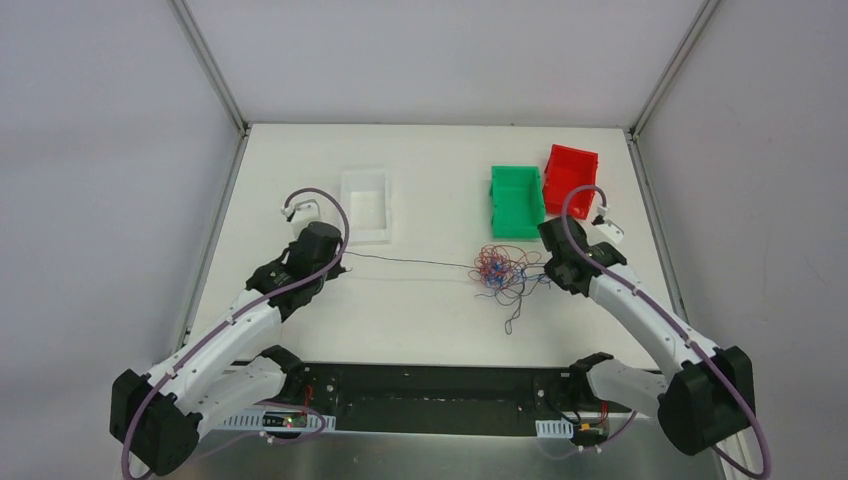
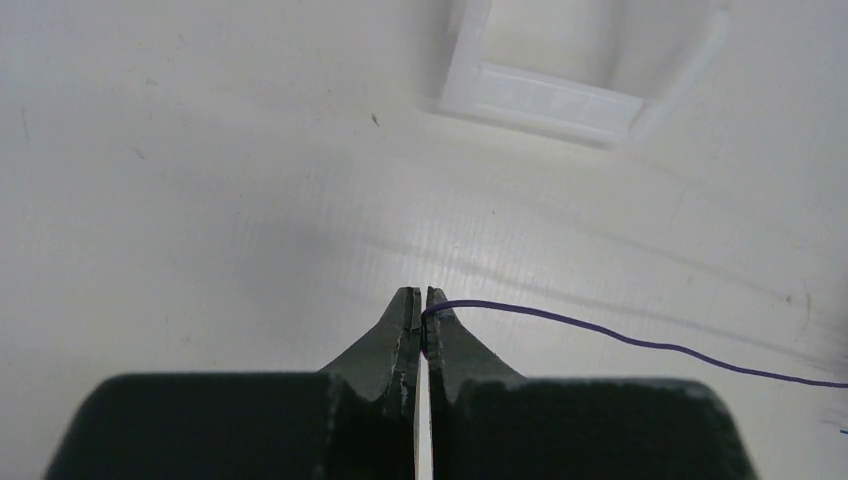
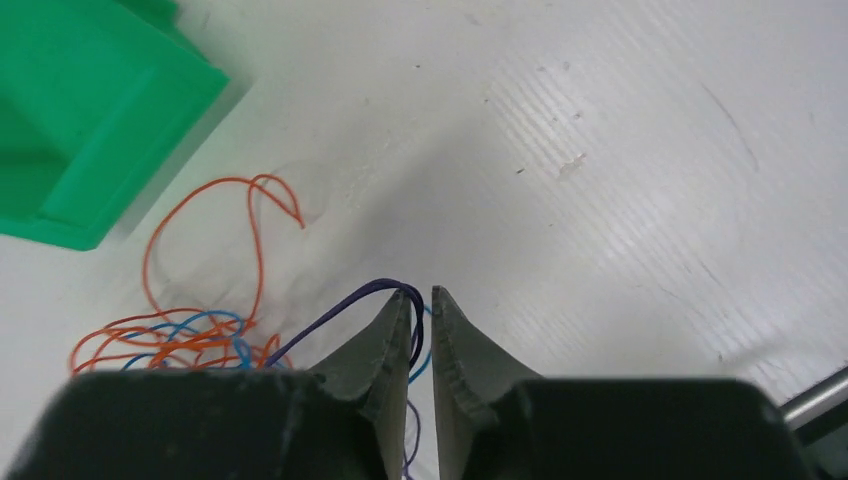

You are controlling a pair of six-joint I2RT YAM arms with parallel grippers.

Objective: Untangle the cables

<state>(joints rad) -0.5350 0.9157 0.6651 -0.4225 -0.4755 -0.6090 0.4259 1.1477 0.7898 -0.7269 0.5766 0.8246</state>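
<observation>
Both low, left hand (image 2: 421,300) and right hand (image 3: 420,297) each clenched on thin cables (image 1: 505,268).

No text, label, brand, number or sign can be read in any of the three views.
</observation>
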